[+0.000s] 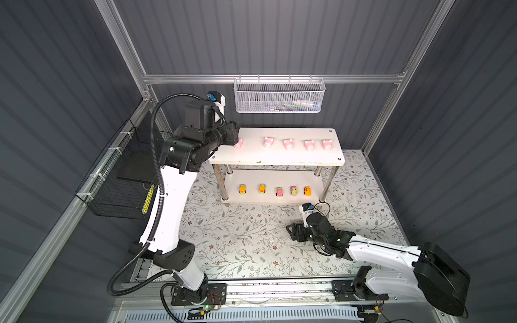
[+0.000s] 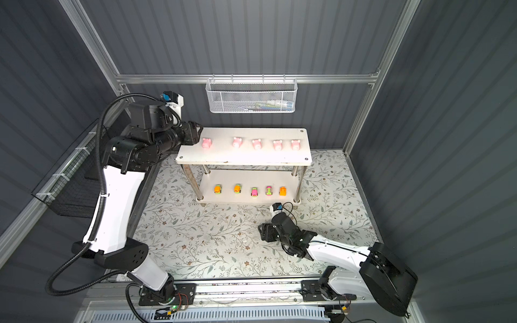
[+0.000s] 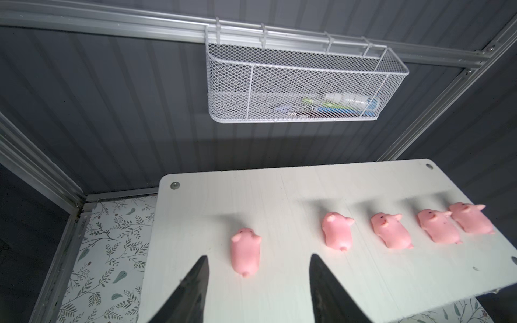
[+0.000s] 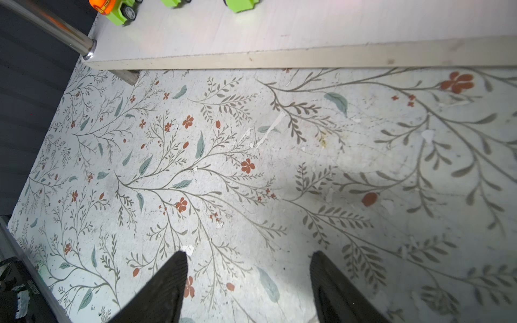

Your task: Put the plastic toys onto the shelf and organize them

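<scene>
Now the left gripper, jaws parted, is clear of the end pig — a crooked pull-back could have knocked it askew.

White mesh basket: hung by hooks on an aluminium rail; a white bottle and green and blue items, blurred by the mesh, are held inside.
Grey ribbed wall panels: set behind the mesh basket.
Desk, floral-covered: laid below and in front of the mesh basket.
Black wire basket: fixed well to the left of the mesh basket; a yellow-marked item is seen through its wires.
</scene>
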Action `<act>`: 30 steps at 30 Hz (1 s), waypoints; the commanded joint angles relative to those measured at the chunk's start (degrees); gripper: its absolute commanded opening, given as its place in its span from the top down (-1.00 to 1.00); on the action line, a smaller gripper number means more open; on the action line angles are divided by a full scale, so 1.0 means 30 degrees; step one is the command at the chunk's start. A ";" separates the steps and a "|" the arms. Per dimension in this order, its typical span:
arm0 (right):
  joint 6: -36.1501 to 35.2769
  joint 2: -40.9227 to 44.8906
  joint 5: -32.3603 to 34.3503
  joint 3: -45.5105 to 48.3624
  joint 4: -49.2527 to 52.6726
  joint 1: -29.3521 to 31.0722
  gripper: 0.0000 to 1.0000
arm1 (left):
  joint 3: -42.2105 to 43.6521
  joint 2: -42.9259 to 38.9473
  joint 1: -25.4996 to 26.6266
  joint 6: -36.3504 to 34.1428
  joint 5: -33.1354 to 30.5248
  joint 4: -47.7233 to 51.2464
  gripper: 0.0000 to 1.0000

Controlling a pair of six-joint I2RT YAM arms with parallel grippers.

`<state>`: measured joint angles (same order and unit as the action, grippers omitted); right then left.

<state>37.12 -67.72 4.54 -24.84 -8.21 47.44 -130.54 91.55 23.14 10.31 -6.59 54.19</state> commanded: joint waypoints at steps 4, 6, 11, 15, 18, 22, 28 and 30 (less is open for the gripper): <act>0.0077 0.3605 0.2877 0.0523 0.2092 0.0066 -0.40 | 0.7534 -0.6150 -0.0153 0.0709 -0.0371 -0.3719 -0.17; -0.0010 0.5606 0.3977 0.0782 0.3374 -0.0021 -0.40 | 1.0358 -0.8374 -0.0153 0.0809 -0.0929 -0.4251 -0.18; -0.0392 1.0853 0.7635 0.0406 0.7976 -0.0739 -0.40 | 1.6403 -1.3058 -0.0153 0.1472 -0.2811 -0.4437 -0.27; -0.1046 1.3959 1.0041 0.0194 0.9966 -0.2142 -0.41 | 2.2324 -1.6660 -0.0153 0.1968 -0.4656 -0.6172 -0.36; -0.1518 1.5111 1.0903 0.0296 1.0058 -0.3431 -0.41 | 2.6126 -1.9044 -0.0153 0.2092 -0.6071 -0.8044 -0.40; -0.2420 1.5202 1.2146 0.0643 0.9314 -0.4711 -0.42 | 2.9707 -1.9931 -0.0217 0.1901 -0.8089 -1.0587 -0.38; -0.3256 1.4438 1.2146 0.1553 0.6621 -0.7084 -0.42 | 2.9692 -1.6830 -0.0274 0.3329 -1.0009 -1.1379 -0.41; -0.3321 1.4020 1.1773 0.1659 0.6122 -0.8015 -0.42 | 3.0186 -1.5916 -0.0270 0.4354 -1.0270 -1.2166 -0.43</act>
<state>29.10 -24.49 39.38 -20.91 14.13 26.17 -41.65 40.91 22.76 18.96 -33.10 23.07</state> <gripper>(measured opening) 0.711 0.714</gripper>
